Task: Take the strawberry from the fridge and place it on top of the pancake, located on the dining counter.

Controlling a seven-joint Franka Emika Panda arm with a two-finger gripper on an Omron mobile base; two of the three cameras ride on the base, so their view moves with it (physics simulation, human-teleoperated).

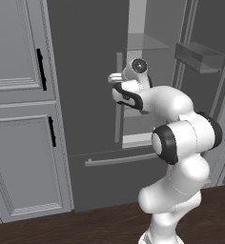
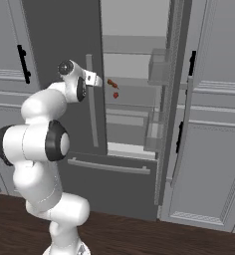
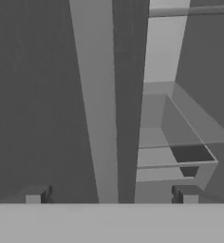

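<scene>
The pincer [image 3: 110,197], jaws wide and empty, hovers near the fridge [image 2: 64,40] left door's handle [image 2: 92,104], strawberry [image 2: 115,94] on a shelf inside.

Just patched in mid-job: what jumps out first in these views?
The big white arm fills the foreground, its open claw raised by the closed left door's bar handle. Behind it the dark fridge has its right door swung open, and a tiny red strawberry sits on a shelf beside a brownish food item.

Fridge shelf [image 2: 134,97] beyond jaws, past door edge: strawberry [image 2: 115,94] lies on it, brownish food item [image 2: 111,83] just above and beside. Wood floor [image 2: 139,234] under fridge [image 1: 93,86].
</scene>
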